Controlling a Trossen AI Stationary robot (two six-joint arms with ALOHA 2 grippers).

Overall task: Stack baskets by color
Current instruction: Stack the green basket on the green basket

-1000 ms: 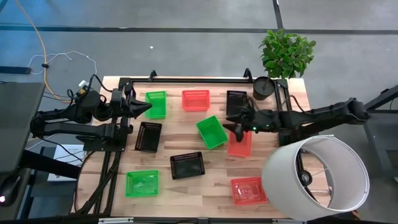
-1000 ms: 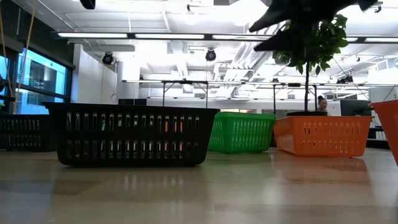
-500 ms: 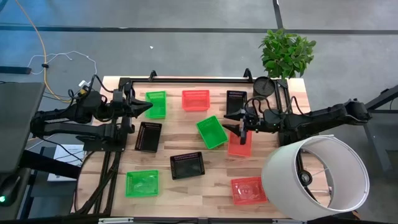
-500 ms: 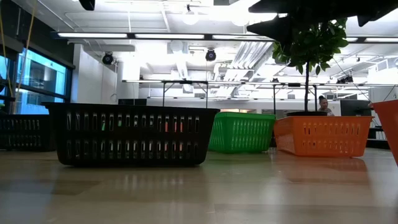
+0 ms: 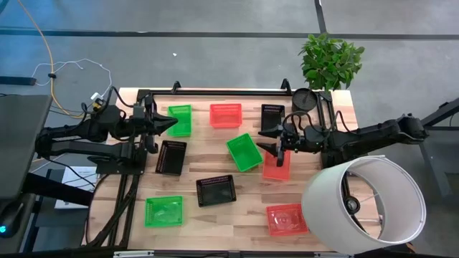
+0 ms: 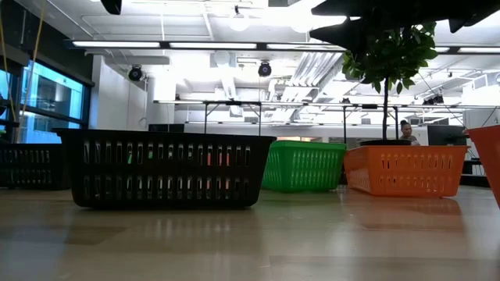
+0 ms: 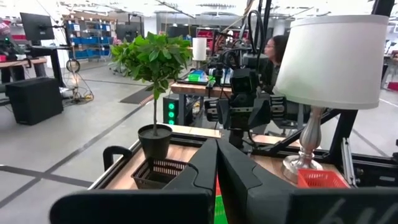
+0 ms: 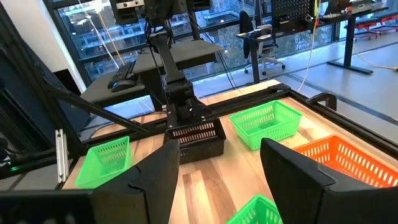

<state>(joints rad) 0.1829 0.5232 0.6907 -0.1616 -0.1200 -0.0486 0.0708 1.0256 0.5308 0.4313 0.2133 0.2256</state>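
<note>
Several green, red and black baskets rest by their bases on the wooden table (image 5: 244, 215). My left gripper (image 5: 172, 122) is shut and points level above the far-left green basket (image 5: 180, 120); its shut fingers (image 7: 216, 163) hold nothing. My right gripper (image 5: 267, 148) stands open and level over the middle, between the tilted green basket (image 5: 244, 152) and a red basket (image 5: 276, 166). In the right wrist view nothing lies between its fingers (image 8: 217, 180); beyond them stand a black basket (image 8: 196, 137) and a green basket (image 8: 264, 122).
A large white lampshade (image 5: 366, 204) overhangs the near right corner, beside a red basket (image 5: 287, 219). A plant (image 5: 330, 61) in a round black pot (image 5: 303, 100) stands at the far right. A black frame rail (image 5: 229, 92) runs along the far edge.
My right gripper has rolled about its own line and tipped up to level while staying over the same spot above the middle baskets; its fingers remain open. No basket has moved.
</note>
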